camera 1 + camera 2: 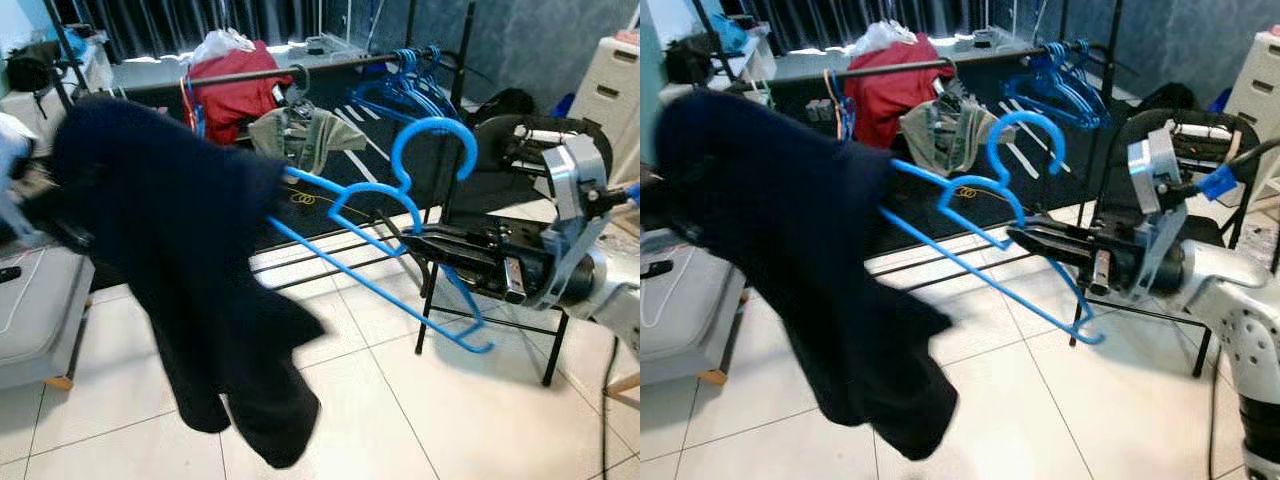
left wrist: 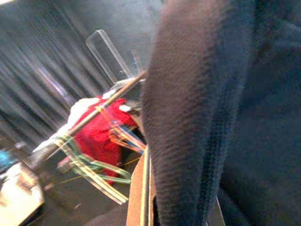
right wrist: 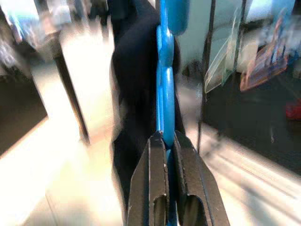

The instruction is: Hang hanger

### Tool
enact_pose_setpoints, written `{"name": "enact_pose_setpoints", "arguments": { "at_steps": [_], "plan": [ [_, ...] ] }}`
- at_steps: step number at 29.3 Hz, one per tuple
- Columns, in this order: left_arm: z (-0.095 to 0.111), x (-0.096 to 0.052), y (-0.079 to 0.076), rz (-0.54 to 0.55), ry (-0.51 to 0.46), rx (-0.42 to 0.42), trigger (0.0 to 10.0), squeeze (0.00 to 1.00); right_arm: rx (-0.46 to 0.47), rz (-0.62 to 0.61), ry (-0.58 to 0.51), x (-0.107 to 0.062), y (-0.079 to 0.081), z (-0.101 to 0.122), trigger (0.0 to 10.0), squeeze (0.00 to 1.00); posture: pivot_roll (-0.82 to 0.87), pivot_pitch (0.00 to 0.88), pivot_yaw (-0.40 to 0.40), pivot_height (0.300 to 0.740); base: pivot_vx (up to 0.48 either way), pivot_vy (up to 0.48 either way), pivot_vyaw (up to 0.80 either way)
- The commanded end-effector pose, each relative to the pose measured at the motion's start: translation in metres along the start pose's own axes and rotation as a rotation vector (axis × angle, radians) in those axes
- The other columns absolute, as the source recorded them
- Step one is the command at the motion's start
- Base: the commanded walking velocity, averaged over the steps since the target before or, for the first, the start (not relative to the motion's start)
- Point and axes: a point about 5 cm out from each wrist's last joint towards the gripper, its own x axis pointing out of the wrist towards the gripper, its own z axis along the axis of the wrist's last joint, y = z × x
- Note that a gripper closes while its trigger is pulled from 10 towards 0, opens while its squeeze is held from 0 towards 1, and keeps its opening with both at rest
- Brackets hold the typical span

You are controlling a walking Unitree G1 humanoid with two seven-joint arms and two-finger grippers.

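Note:
My right gripper (image 1: 412,236) is shut on a blue plastic hanger (image 1: 372,188), gripping it just under the hook; the right wrist view shows both fingers (image 3: 153,174) clamped on the blue bar. A dark navy garment (image 1: 170,230) is draped over the hanger's left end and hangs toward the tiled floor. My left arm reaches in from the left, and its gripper is hidden under the cloth (image 2: 202,117). The black clothes rail (image 1: 250,75) runs across the back, beyond the hanger.
On the rail hang a red garment (image 1: 235,95), a grey-green one (image 1: 305,135) and several blue hangers (image 1: 405,85). A black folding chair (image 1: 500,135) stands right behind my right arm. A low white unit (image 1: 35,310) is at left, white drawers (image 1: 620,90) at right.

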Motion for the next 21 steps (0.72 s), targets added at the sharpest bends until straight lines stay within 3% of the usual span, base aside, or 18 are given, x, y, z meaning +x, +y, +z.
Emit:
{"name": "enact_pose_setpoints", "arguments": {
  "at_steps": [1,2,4,8,10,13,14,15,16,17,18,19,20,21],
  "plan": [
    [0.014,-0.005,0.025,0.141,-0.011,0.093,0.0,0.0,0.028,-0.028,0.157,-0.005,0.001,-0.027,0.0,0.0,-0.11,0.013,0.046,0.74,0.0,0.0,0.0],
    [0.014,-0.005,0.025,0.141,-0.011,0.093,0.0,0.0,0.028,-0.028,0.157,-0.005,0.001,-0.027,0.0,0.0,-0.11,0.013,0.046,0.74,0.0,0.0,0.0],
    [0.017,-0.002,0.024,0.167,-0.013,0.12,0.0,0.0,0.048,-0.023,0.31,-0.008,0.007,-0.053,0.0,0.0,-0.11,0.013,0.047,0.74,0.0,0.0,0.0],
    [0.013,-0.002,0.021,0.16,0.01,0.127,0.0,0.0,0.052,-0.015,0.306,-0.008,0.009,-0.054,0.0,0.0,-0.11,0.013,0.047,0.74,0.0,0.0,0.0],
    [-0.008,-0.004,0.012,0.176,0.139,0.149,0.0,0.0,0.06,0.008,0.164,-0.006,0.011,-0.033,0.0,0.0,-0.11,0.02,0.048,0.74,0.0,0.0,0.0],
    [-0.02,-0.002,-0.001,0.143,0.18,0.125,0.0,0.0,0.032,-0.013,0.092,-0.005,0.008,-0.021,0.0,0.0,-0.12,0.023,0.049,0.74,0.0,0.0,0.0],
    [-0.03,0.001,-0.024,0.072,0.209,0.052,2.0,0.0,-0.006,-0.077,0.039,-0.003,0.0,-0.012,10.0,0.0,-0.11,0.026,0.049,0.74,0.0,0.0,0.0],
    [-0.03,0.001,-0.024,0.072,0.209,0.052,2.0,0.0,-0.006,-0.077,0.039,-0.003,0.0,-0.012,10.0,0.0,-0.11,0.026,0.049,0.74,0.0,0.0,0.0],
    [-0.042,0.007,-0.071,-0.061,0.227,-0.041,6.7,0.0,-0.012,-0.185,-0.026,0.005,-0.011,-0.011,10.0,0.0,-0.11,0.022,0.049,0.74,0.0,0.0,0.0],
    [-0.042,0.007,-0.071,-0.061,0.227,-0.041,6.7,0.0,-0.012,-0.185,-0.026,0.005,-0.011,-0.011,10.0,0.0,-0.11,0.022,0.049,0.74,0.0,0.0,0.0],
    [-0.054,0.008,-0.126,-0.128,0.257,-0.209,10.0,0.0,0.029,-0.284,-0.089,0.023,-0.015,-0.021,10.0,0.0,-0.12,0.02,0.049,0.74,0.0,0.0,0.0],
    [-0.054,0.008,-0.126,-0.128,0.257,-0.209,10.0,0.0,0.029,-0.284,-0.089,0.023,-0.015,-0.021,10.0,0.0,-0.12,0.02,0.049,0.74,0.0,0.0,0.0],
    [-0.065,0.001,-0.173,-0.094,0.343,-0.301,10.0,0.0,0.068,-0.415,-0.109,0.04,-0.015,-0.039,10.0,0.0,-0.11,0.012,0.044,0.74,0.0,0.0,0.0],
    [-0.071,-0.017,-0.206,0.005,0.447,-0.379,10.0,0.0,0.161,-0.533,-0.121,0.047,-0.006,-0.061,10.0,0.0,-0.11,0.009,0.039,0.74,0.0,0.0,0.0]
  ]
}}
